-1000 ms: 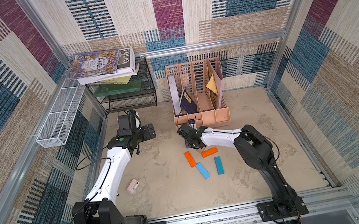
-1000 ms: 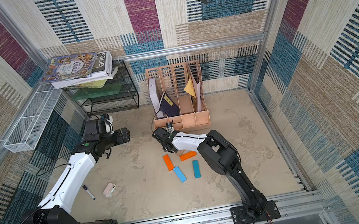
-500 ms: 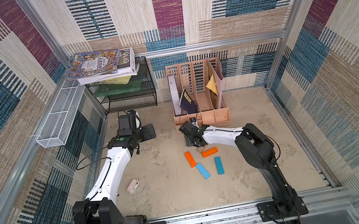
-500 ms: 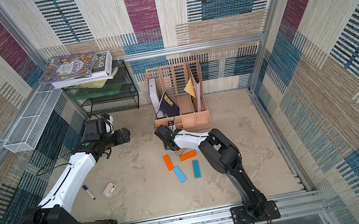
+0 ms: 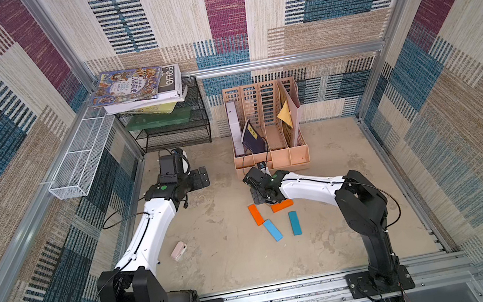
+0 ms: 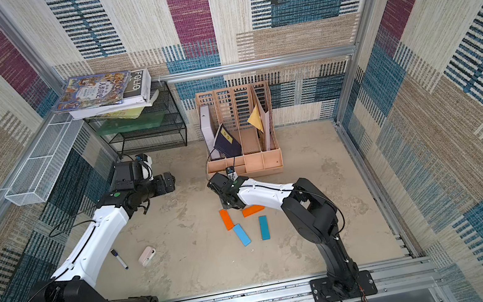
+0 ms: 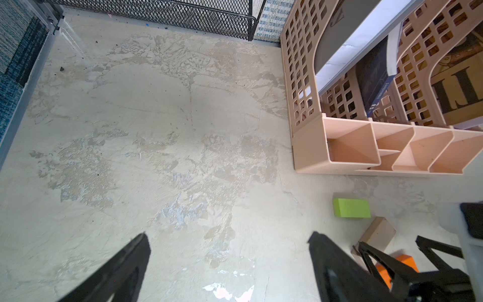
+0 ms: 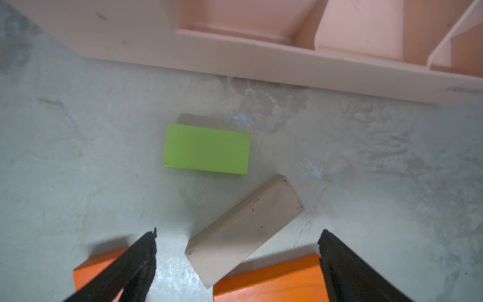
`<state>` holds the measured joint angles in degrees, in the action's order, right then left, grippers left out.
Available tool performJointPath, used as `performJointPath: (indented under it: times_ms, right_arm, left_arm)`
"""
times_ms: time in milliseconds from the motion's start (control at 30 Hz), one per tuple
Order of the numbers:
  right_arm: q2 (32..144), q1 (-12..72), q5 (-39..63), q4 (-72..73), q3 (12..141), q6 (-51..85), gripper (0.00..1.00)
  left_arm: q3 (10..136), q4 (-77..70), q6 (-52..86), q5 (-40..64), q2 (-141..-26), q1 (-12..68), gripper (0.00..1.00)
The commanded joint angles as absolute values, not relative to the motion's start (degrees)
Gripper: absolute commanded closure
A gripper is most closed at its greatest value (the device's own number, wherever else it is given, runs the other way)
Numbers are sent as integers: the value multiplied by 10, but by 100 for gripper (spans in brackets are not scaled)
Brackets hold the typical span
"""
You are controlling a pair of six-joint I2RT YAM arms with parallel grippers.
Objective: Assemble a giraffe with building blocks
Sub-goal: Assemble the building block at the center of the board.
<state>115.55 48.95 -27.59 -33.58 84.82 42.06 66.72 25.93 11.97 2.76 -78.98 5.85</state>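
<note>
Finding: right of frame centre in a top view, the blue blocks lie nearest, with the orange pair just beyond. Beyond those, the right gripper hangs spread and empty over the slanted tan block; the green block lies apart, farther on. Recommendation: close across the tan block's narrow width and descend straight, clear of the orange pair. The left gripper is spread and idle, left of centre.

Saw lime-green block flat on floor, mid-frame. Found tan block lying diagonal just lower right of it, apart. Noted orange block at bottom edge by tan block's lower end, second orange block at lower left. Saw right gripper spread wide either side of tan block, gripping nothing. Spotted pink organizer across top.
</note>
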Motion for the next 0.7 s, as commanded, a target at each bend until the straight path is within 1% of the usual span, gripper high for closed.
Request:
performJointPath:
  times_ms: [0,200,367,467,533,600,633,667]
  right_arm:
    - [1152,484,-255,-347,847,461,5]
    - [1163,462,-217,-328,848,477,6]
    - [1187,448,-214,-331,856,479,8]
    - [1197,448,-219,-343,855,485,11]
    - [1193,451,-224,-343,842,490,15]
    - [1183,452,-224,-338,821,496,22]
    - [1176,453,-223,-334,809,499,24]
    - [1168,454,-222,-328,795,501,30]
  left_arm:
    - [669,256,122,30,-786,58,1]
    - [668,255,123,31,-785,58,1]
    - [669,255,122,32,-785,58,1]
    - [668,256,122,30,-785,58,1]
    - [668,256,121,29,-784,58,1]
    - [668,256,121,30,-784,58,1]
    - [668,256,121,30,-784,58,1]
    - [668,256,122,30,-784,58,1]
